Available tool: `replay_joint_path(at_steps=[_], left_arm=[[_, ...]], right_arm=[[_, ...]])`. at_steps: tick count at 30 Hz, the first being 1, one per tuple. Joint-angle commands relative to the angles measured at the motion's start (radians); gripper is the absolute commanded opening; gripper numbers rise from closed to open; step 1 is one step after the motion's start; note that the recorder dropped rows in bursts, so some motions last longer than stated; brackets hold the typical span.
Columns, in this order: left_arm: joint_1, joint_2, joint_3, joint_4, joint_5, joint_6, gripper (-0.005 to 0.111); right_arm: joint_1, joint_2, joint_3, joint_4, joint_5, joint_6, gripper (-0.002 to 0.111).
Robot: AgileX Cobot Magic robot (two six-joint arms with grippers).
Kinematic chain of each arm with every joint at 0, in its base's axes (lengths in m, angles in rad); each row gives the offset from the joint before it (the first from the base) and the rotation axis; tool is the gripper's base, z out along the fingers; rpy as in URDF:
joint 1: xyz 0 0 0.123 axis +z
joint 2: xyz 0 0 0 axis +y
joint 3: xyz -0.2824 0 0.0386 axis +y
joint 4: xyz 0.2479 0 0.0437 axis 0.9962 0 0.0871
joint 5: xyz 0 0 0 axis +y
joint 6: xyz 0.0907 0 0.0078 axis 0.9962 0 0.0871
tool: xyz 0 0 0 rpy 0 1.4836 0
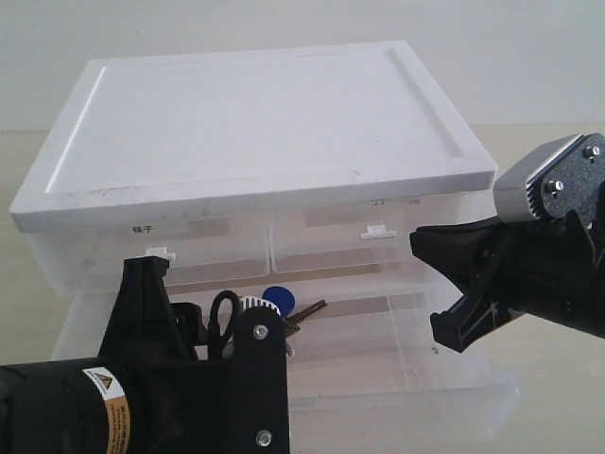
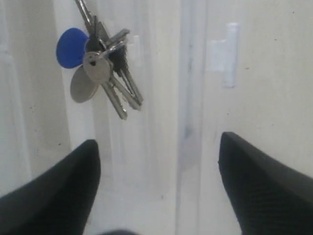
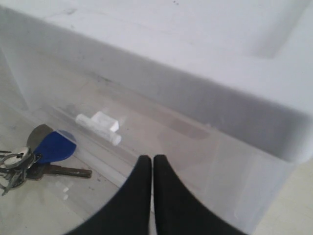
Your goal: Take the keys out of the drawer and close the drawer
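The keys [image 1: 288, 307] lie inside the pulled-out clear bottom drawer [image 1: 444, 397] of a white drawer unit [image 1: 255, 123]. They are silvery metal keys [image 2: 105, 78] on a ring with a round blue fob [image 3: 54, 146]. My left gripper [image 2: 156, 144] hovers open over the drawer floor, a short way from the keys, nothing between its fingers. In the exterior view its arm hides part of the keys. My right gripper [image 3: 152, 159] is shut and empty above the drawer's right part, beside the unit's front.
Two small closed drawers with white handles [image 1: 378, 232] sit above the open one. The unit's flat white lid overhangs them. A beige table [image 1: 529, 142] surrounds the unit.
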Motion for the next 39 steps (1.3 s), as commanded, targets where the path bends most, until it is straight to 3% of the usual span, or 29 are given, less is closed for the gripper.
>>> replay_joint_path(at_steps=[1, 8, 11, 15, 18, 24, 27, 33, 39], left_arm=[[-0.004, -0.014, -0.007, 0.007, -0.033, -0.091, 0.062], [-0.004, -0.099, -0.007, 0.014, -0.389, -0.256, 0.060], [-0.004, -0.139, -0.007, 0.012, -0.475, -0.335, 0.060], [0.046, -0.146, -0.026, 0.104, -0.363, -0.692, 0.061], [0.104, -0.116, -0.026, 0.118, -0.336, -0.831, 0.070], [0.177, 0.004, -0.026, 0.164, -0.306, -0.929, 0.074], [0.194, 0.054, -0.026, 0.194, -0.365, -0.952, 0.074], [0.250, 0.112, -0.026, 0.363, -0.348, -1.137, 0.074], [0.289, 0.159, -0.026, 0.367, -0.390, -1.153, 0.074]], right_arm=[[-0.007, -0.002, -0.006, 0.008, 0.001, 0.005, 0.000], [-0.007, -0.002, -0.006, 0.008, 0.001, 0.005, 0.000], [-0.007, -0.002, -0.006, 0.008, 0.001, 0.005, 0.000], [-0.007, -0.002, -0.006, 0.008, 0.001, 0.015, 0.000], [-0.007, -0.002, -0.006, 0.008, 0.001, 0.015, 0.000], [-0.007, 0.001, -0.006, 0.008, 0.025, 0.015, 0.000], [-0.007, 0.001, -0.006, 0.008, 0.018, 0.015, 0.000], [-0.007, 0.001, -0.006, 0.008, -0.005, 0.015, 0.000], [-0.007, 0.001, -0.006, 0.008, -0.006, 0.015, 0.000]])
